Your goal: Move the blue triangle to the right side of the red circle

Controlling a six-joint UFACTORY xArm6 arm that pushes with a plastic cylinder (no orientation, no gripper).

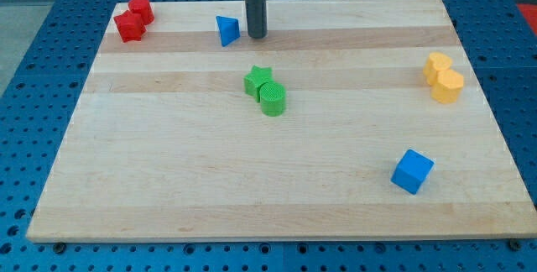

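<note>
My tip (256,36), just a bare rod holding nothing, sits right beside the blue triangle (226,30) on its right. Triangle's still well right of the red circle (140,8), so mostly left to do.

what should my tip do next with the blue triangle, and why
Probably a short push toward the view's left. My tip sits just right of the blue triangle, and the red circle lies farther left near the board's top-left corner, beside a red star. Pushing left would bring the triangle to the circle's right side.
</note>
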